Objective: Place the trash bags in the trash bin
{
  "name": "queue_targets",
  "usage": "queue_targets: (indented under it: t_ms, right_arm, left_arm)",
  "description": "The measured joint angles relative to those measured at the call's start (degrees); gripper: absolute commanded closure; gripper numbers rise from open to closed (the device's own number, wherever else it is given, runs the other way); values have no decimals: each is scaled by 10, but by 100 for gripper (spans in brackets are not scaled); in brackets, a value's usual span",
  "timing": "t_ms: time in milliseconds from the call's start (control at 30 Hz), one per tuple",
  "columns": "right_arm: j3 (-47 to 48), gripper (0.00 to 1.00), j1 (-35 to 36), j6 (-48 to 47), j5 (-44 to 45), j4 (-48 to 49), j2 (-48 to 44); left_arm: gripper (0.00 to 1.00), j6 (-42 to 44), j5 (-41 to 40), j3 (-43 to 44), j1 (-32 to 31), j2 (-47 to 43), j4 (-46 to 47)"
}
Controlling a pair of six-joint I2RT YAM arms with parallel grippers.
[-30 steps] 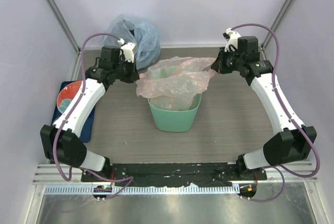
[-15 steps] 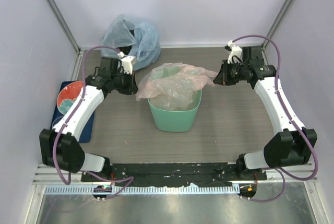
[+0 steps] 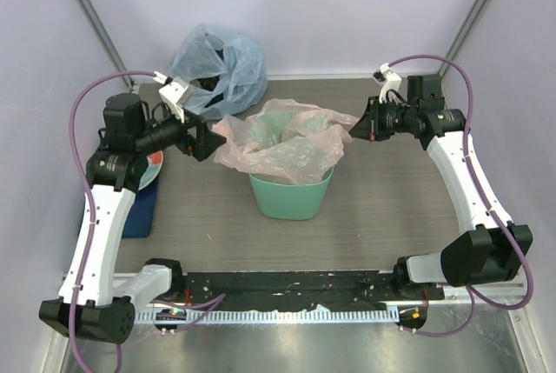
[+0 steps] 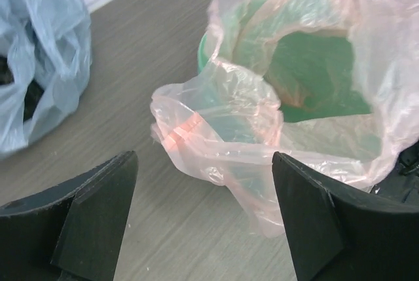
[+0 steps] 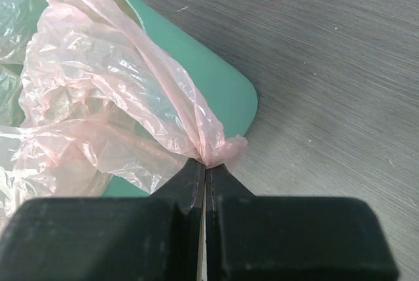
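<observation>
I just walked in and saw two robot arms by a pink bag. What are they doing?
They are putting a thin pink bag into a green bin. The bag is spread over the bin's mouth, partly sagging inside, with its edges hanging outside. The right hand is pinched shut on one corner of the bag. The left hand is open near the other side and grips nothing. A puffy blue bag sits untouched at the back.

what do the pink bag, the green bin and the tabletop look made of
Thin translucent pale-pink bag: likely glossy plastic film; it crinkles and the green shows through. Mint-green rounded bin: seemingly moulded plastic, smooth, even-coloured walls. Grey tabletop: fine streaked grain, perhaps wood-look laminate; unsure.
</observation>
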Motion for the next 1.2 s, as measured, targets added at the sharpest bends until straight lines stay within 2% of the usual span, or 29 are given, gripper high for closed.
queue_targets:
  t_ms: [200,333,500,533,567,633,667,733,767,800,867,1033,1200]
  right_arm:
    - [8,99,0,0,-6,-2,1]
    - [13,99,0,0,-13,-4,1]
    - [14,99,0,1,-19,-4,1]
    - [14,99,0,1,-19,-4,1]
    - [14,99,0,1,-20,-4,1]
    - [14,99,0,1,-20,-4,1]
    - [14,99,0,1,-20,-4,1]
    - [14,99,0,0,-20,-6,1]
    - [14,99,0,-1,-19,-9,1]
    - [14,99,-1,-1,-18,-11,1]
    - [14,99,-5,-2,-18,-17,1]
    - [14,99,-17,-7,-24,-36,1]
    - [14,99,-20,-19,-27,-57,2]
  left_arm:
    - [12,47,102,92,-13,44,-16]
    - [8,54,128,170,-91,106,-35]
    - [10,57,111,194,-192,157,-69]
    - [14,58,103,195,-208,165,-76]
    - [27,58,96,196,-223,173,-83]
    - [44,59,89,204,-248,193,-107]
    - [58,65,88,207,-256,200,-117]
    - [73,85,96,213,-270,210,-146]
    - [86,100,99,211,-284,209,-161]
    - [90,113,103,207,-292,204,-170]
    - [96,137,104,172,-312,174,-169]
    - [98,193,68,61,-381,83,-154]
    - [98,240,3,-7,-429,64,-117]
